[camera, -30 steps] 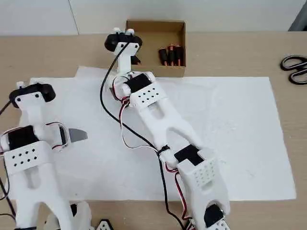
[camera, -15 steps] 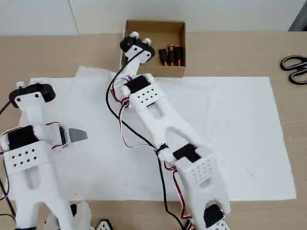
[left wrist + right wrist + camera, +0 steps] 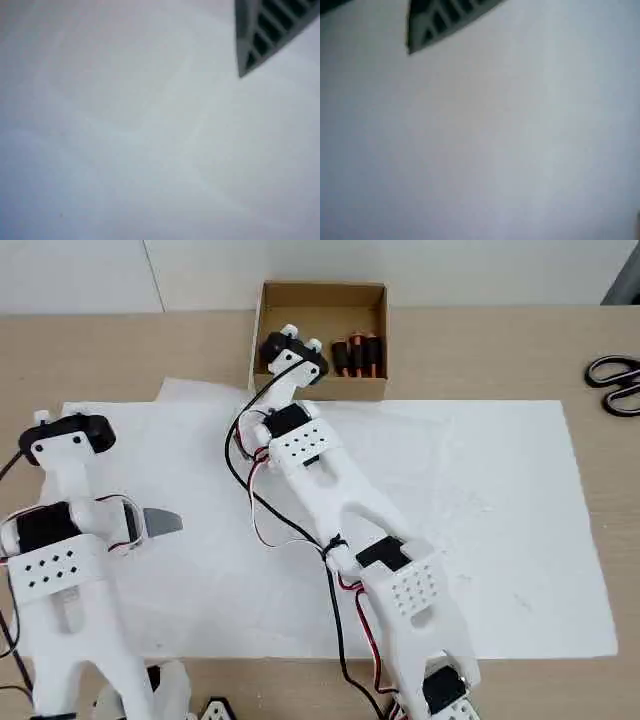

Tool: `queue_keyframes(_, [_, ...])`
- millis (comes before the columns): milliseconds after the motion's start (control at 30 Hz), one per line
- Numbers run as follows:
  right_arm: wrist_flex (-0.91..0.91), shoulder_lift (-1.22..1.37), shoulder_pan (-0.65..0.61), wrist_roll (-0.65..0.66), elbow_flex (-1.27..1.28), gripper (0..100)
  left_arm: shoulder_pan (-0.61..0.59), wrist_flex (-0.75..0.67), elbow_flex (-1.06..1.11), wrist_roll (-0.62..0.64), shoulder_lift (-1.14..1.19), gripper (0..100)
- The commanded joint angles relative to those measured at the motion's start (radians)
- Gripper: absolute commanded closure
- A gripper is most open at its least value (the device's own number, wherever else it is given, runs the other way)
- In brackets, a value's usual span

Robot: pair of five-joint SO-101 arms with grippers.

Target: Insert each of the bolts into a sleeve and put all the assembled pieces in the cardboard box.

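The cardboard box [image 3: 325, 286] stands at the back of the table. Three orange and dark assembled pieces [image 3: 358, 355] lie side by side against its right wall. My right arm stretches across the white paper, and its gripper [image 3: 291, 362] sits at the box's front left corner, hidden under its own wrist. In the right wrist view a dark tip of that gripper [image 3: 422, 37] hangs over a blurred pale surface. My left gripper [image 3: 160, 522] points right, low over the paper at the table's left. It appears again in the left wrist view [image 3: 248, 62] above bare paper.
A large white paper sheet [image 3: 480, 500] covers most of the tan table. Black scissors [image 3: 615, 383] lie at the far right edge. A black cable [image 3: 235, 480] loops beside the right arm.
The right arm's wrist has swung right, from outside the box's left wall to over its front left corner. The left arm has kept still.
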Motion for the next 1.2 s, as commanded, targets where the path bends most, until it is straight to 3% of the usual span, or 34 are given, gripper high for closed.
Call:
queue_keyframes(0, [-0.008,-0.007,0.010,-0.005,-0.034,73.6,0.006,-0.017,0.002,0.006,-0.002,64])
queue_keyframes(200, [-0.010,0.015,0.010,-0.005,-0.034,88.5,0.006,-0.017,0.002,0.006,0.000,64])
queue_keyframes(1033, [0.048,0.104,-0.004,0.002,-0.038,87.8,0.005,-0.017,0.004,0.006,0.003,64])
queue_keyframes(1167, [0.084,0.091,-0.001,0.002,-0.040,97.6,0.005,-0.017,0.004,0.006,0.003,64])
